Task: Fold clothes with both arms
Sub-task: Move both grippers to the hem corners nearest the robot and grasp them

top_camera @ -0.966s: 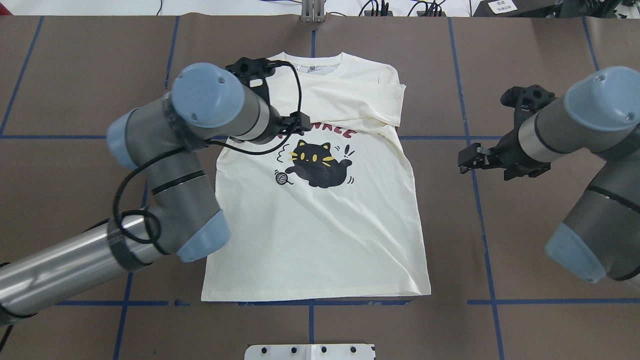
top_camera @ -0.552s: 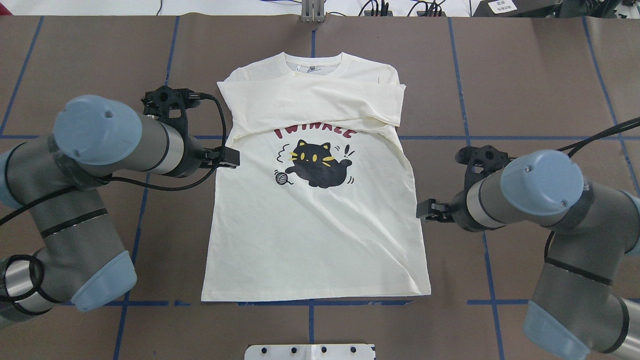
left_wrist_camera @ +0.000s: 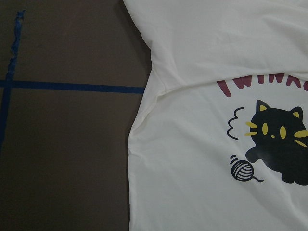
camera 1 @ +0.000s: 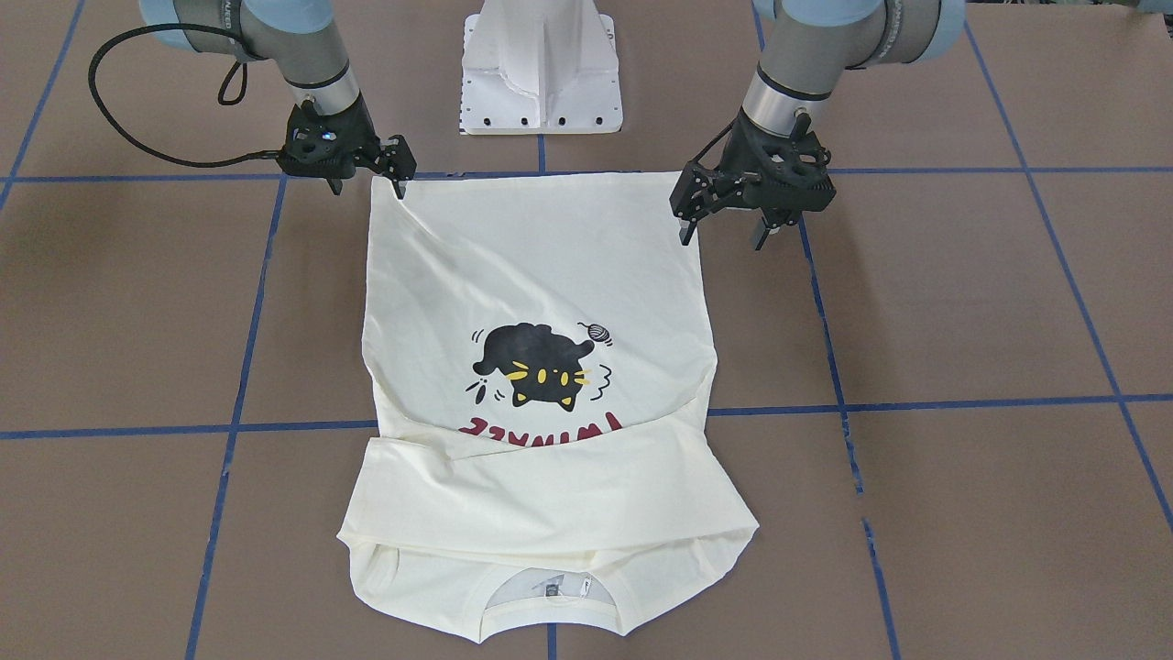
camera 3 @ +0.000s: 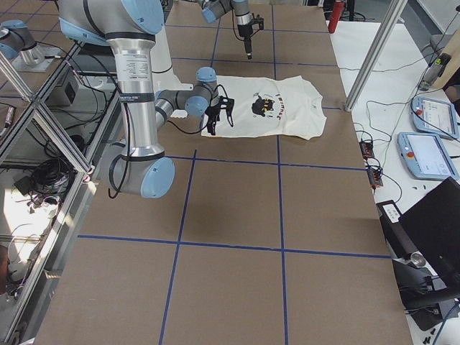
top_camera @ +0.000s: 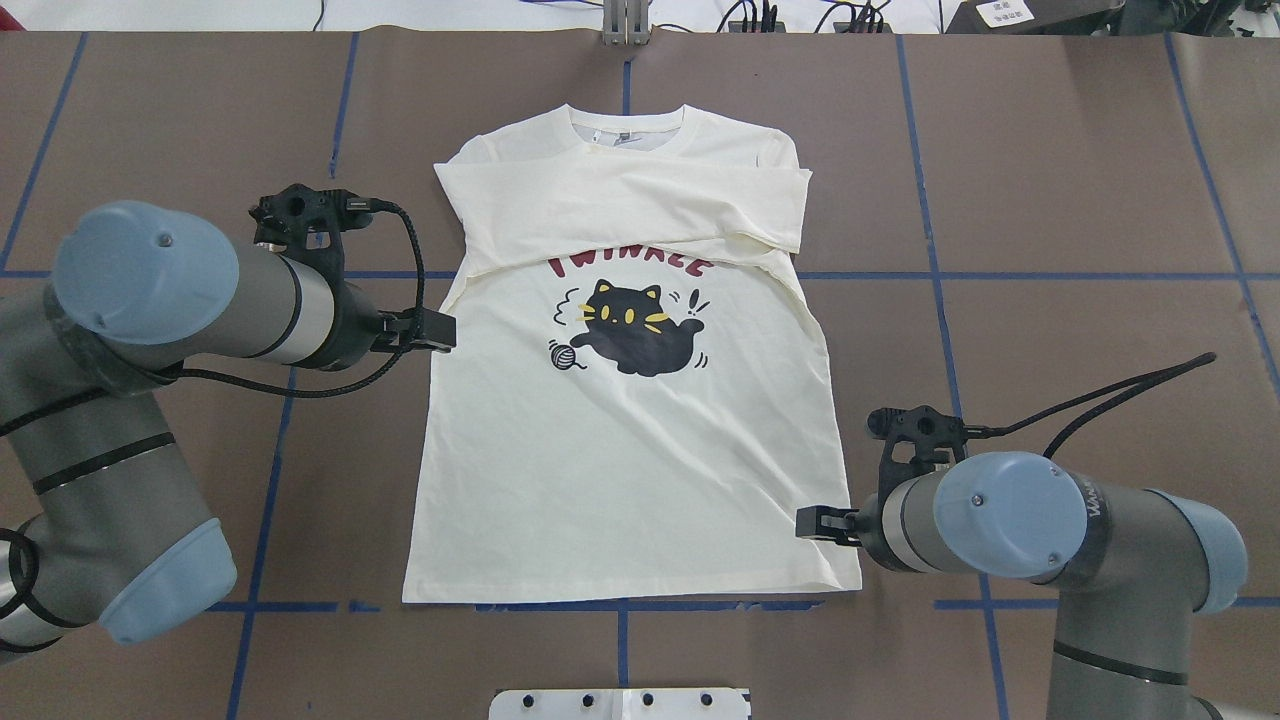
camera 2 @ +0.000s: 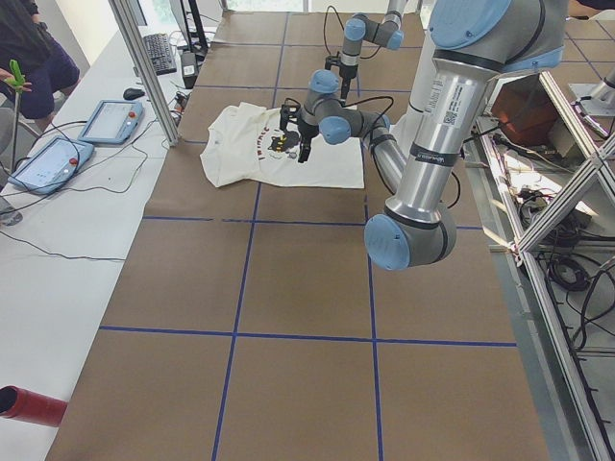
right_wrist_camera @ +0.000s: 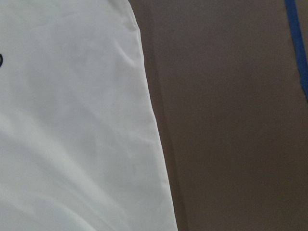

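The cream T-shirt (top_camera: pixel 630 450) lies flat, print up, with a fold of its body lying across the chest over the top of the red lettering. It also shows in the front view (camera 1: pixel 531 275) and both wrist views (left_wrist_camera: pixel 216 144) (right_wrist_camera: pixel 72 120). In the overhead view my left gripper (top_camera: pixel 432 330) is at the shirt's left edge, level with the cat. My right gripper (top_camera: pixel 818 522) is at the right edge near the hem corner. In the front view both grippers (camera 1: pixel 722 234) (camera 1: pixel 368 188) stand open and empty by the hem corners. No fingers show in the wrist views.
The white pedestal base (camera 1: pixel 541 82) stands just behind the hem. Blue tape lines (top_camera: pixel 1000 275) cross the brown table. In the side views, operator pendants (camera 2: pixel 115 120) (camera 3: pixel 431 115) and cables lie beyond the table's far edge.
My left arm has drawn back from over the chest to the shirt's left edge. My right arm has moved down along the right edge towards the hem corner.
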`<state>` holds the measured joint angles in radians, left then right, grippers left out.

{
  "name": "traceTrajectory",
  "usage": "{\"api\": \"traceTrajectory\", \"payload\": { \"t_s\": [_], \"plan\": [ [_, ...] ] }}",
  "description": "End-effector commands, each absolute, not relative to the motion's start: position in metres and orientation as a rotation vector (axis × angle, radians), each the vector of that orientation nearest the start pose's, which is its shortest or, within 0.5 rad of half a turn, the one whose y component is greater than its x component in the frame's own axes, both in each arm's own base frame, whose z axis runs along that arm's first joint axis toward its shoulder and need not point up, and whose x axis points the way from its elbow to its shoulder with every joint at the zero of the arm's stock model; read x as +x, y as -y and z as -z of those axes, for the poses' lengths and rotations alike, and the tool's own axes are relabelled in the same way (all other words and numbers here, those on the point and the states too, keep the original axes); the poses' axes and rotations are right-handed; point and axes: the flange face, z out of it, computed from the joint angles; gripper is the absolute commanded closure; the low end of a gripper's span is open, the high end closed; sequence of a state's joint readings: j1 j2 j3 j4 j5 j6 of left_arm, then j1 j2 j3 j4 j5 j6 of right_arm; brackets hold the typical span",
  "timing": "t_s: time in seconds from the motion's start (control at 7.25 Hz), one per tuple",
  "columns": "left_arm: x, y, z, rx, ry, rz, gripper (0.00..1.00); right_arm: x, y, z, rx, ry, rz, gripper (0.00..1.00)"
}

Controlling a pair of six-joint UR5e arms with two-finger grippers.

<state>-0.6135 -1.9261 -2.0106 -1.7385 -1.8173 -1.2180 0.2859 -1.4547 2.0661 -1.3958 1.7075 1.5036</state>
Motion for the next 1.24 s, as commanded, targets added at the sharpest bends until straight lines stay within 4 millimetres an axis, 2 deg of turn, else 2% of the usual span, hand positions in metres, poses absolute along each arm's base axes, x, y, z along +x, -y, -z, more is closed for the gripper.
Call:
{"api": "traceTrajectory", "payload": {
  "t_s": [0.0,0.28,0.41,0.55,1.1],
  "plan": [
    [0.392,0.409,-0.25,0.247,-0.963,0.122,0.01,-0.459,0.246,-0.37,-0.007,0.779,-0.135,0.01],
    [0.391,0.407,-0.246,0.249,-0.973,0.121,0.01,-0.453,0.243,-0.385,-0.023,0.758,-0.132,0.06],
    [0.391,0.407,-0.243,0.251,-0.977,0.12,0.01,-0.454,0.241,-0.387,-0.038,0.757,-0.127,0.11],
    [0.391,0.408,-0.242,0.251,-0.978,0.121,0.01,-0.459,0.238,-0.392,-0.044,0.749,-0.118,0.12],
    [0.391,0.408,-0.241,0.253,-0.979,0.121,0.01,-0.468,0.229,-0.388,-0.05,0.754,-0.098,0.18]
  ]
}}
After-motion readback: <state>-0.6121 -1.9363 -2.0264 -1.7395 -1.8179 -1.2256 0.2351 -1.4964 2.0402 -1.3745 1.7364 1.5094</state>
